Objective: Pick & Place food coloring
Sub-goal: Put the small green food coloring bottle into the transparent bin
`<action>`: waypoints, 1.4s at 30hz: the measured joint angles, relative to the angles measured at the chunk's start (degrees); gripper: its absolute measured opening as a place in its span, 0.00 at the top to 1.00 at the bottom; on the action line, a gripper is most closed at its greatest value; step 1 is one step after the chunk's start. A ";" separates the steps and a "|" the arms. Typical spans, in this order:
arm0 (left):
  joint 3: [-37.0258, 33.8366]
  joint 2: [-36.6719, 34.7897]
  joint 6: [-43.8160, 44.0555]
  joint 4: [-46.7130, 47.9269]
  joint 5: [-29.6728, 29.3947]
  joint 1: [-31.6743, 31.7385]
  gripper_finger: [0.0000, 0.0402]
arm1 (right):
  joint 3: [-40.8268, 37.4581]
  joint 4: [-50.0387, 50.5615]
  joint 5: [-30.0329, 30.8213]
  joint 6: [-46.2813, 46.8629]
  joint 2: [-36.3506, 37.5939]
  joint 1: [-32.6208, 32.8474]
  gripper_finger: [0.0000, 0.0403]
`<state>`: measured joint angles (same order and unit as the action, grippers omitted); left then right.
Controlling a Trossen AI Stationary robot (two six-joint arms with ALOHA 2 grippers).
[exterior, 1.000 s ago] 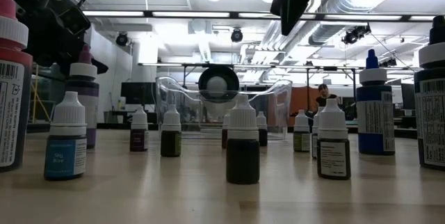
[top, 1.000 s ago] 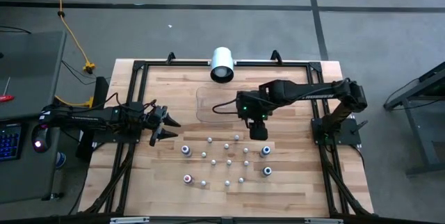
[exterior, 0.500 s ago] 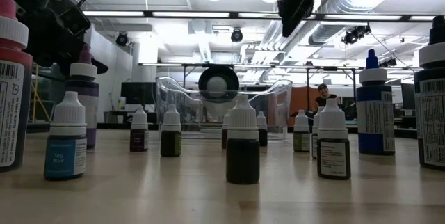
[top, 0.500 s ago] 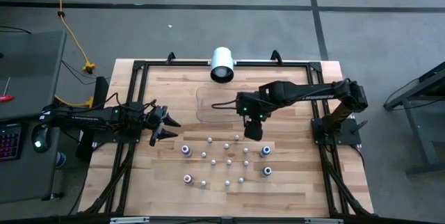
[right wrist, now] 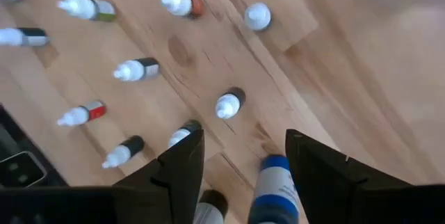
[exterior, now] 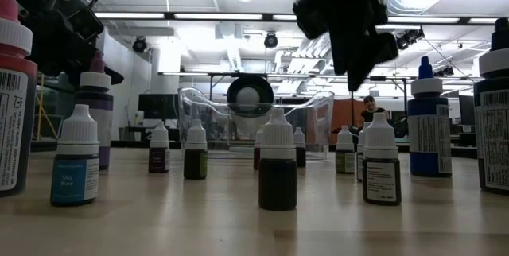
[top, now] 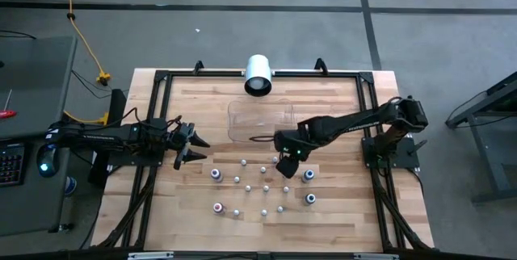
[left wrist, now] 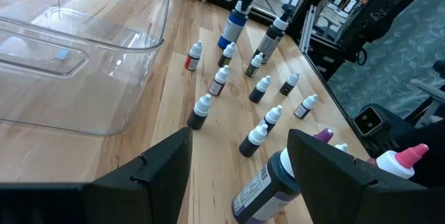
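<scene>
Slim white-capped food coloring (top: 265,176) bottles

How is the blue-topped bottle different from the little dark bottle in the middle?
The blue-topped bottle is taller and wider; the little dark bottle is short. The blue-topped bottle has a pointed blue cap; the little dark bottle's cap is white. Both stand upright on the table.

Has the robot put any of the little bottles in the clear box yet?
Not yet. The clear tray looks empty, and the food coloring bottles all stand on the table. The right tool, open, is over the bottles holding nothing. The left tool waits, open, at the side. Everything is left to do.
</scene>
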<state>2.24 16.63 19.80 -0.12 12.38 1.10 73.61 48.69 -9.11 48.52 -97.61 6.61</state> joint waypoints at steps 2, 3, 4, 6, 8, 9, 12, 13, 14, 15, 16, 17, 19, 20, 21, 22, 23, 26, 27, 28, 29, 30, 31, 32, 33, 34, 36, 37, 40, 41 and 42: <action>0.00 0.01 0.00 0.00 0.00 0.00 0.42 | -0.57 -1.13 -0.63 0.54 -1.23 0.50 0.52; 0.00 0.00 0.00 0.01 0.00 0.00 0.42 | -0.55 -1.63 -0.71 0.54 -1.99 0.73 0.52; 0.00 0.02 -0.01 0.02 0.00 0.00 0.42 | -0.28 -1.96 -0.70 0.54 -2.82 0.92 0.52; 0.00 0.02 -0.01 0.02 0.00 0.00 0.42 | 0.78 -2.34 -0.68 0.32 -4.42 1.02 0.52; 0.00 0.02 0.00 0.02 0.00 -0.02 0.42 | 1.84 -2.27 -0.92 0.25 -5.74 1.01 0.52; 0.00 0.01 0.00 0.02 0.00 0.00 0.42 | 2.29 -2.26 -0.96 0.21 -6.36 0.98 0.52; 0.00 0.00 0.00 0.04 0.00 0.00 0.42 | 3.55 -1.56 -0.79 -0.04 -7.85 1.45 0.52; 0.00 0.02 -0.01 0.04 0.00 0.00 0.42 | 4.02 -0.89 -0.67 -0.51 -8.36 1.72 0.52; 0.00 0.00 0.00 0.03 0.00 0.00 0.42 | 4.46 0.04 -0.46 -0.84 -8.87 2.04 0.52; 0.00 0.00 -0.01 0.04 0.00 0.00 0.42 | 4.86 1.19 -0.33 -1.05 -9.24 2.26 0.52; 0.00 0.02 -0.01 0.04 0.00 -0.02 0.42 | 5.18 2.33 -0.19 -1.36 -9.47 2.55 0.52; 0.00 0.02 0.01 0.04 0.00 0.00 0.42 | 5.42 3.19 0.06 -1.89 -9.67 2.78 0.52; 0.00 0.01 -0.01 0.04 0.00 -0.01 0.42 | 5.82 3.55 0.62 -2.42 -10.01 3.24 0.52; 0.00 0.02 0.00 0.04 0.00 -0.01 0.42 | 5.87 3.52 0.78 -2.46 -10.14 3.40 0.52; 0.00 0.02 -0.01 0.06 0.00 0.00 0.42 | 5.87 3.44 1.09 -2.49 -10.33 3.57 0.52; 0.00 0.01 -0.01 0.09 0.00 -0.01 0.42 | 5.87 3.39 1.47 -2.50 -10.42 3.70 0.52; 0.00 0.02 0.00 0.09 0.00 -0.01 0.42 | 5.87 3.36 1.89 -2.52 -10.44 3.86 0.52; 0.00 0.02 -0.01 0.09 0.00 0.00 0.42 | 5.87 3.30 2.90 -2.52 -10.46 4.29 0.52; 0.00 0.02 0.00 0.09 0.00 -0.01 0.42 | 5.87 3.28 3.40 -2.55 -10.46 4.35 0.52; 0.00 0.02 0.01 0.09 0.00 0.00 0.42 | 5.87 3.28 3.86 -2.63 -10.46 4.38 0.52; 0.00 0.02 0.01 0.09 0.00 0.00 0.42 | 5.87 3.28 3.98 -2.70 -10.46 4.38 0.52; 0.00 0.02 0.01 0.09 0.00 0.00 0.42 | 5.87 3.13 4.12 -2.72 -10.46 4.38 0.52; 0.00 0.02 0.01 0.09 0.00 -0.01 0.42 | 5.87 2.99 4.31 -2.72 -10.46 4.38 0.52; 0.00 0.02 -0.01 0.09 0.00 0.00 0.42 | 5.87 2.85 4.47 -2.72 -10.68 4.38 0.52; 0.00 0.02 0.01 0.09 0.00 0.00 0.42 | 5.87 2.57 4.62 -2.72 -10.90 4.38 0.52; 0.00 0.02 -0.01 0.09 0.00 -0.01 0.42 | 5.87 2.27 4.53 -2.72 -11.17 4.41 0.52; 0.00 0.02 -0.01 0.09 0.00 0.00 0.42 | 5.87 1.28 3.85 -2.72 -12.02 4.64 0.52; 0.00 0.02 0.01 0.11 0.00 0.00 0.42 | 5.87 0.88 3.46 -2.72 -12.39 4.69 0.52; 0.00 0.02 0.00 0.11 0.00 0.00 0.42 | 5.85 0.48 3.19 -2.68 -13.08 4.79 0.52; 0.00 0.01 0.00 0.09 0.00 0.00 0.42 | 5.85 0.43 3.41 -2.66 -13.09 4.78 0.52; 0.00 0.00 -0.01 0.11 0.00 0.00 0.42 | 5.85 0.35 3.96 -2.64 -13.09 4.72 0.52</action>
<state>2.24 16.63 19.79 -0.01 12.38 1.10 79.46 49.04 -5.14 45.88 -110.69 11.33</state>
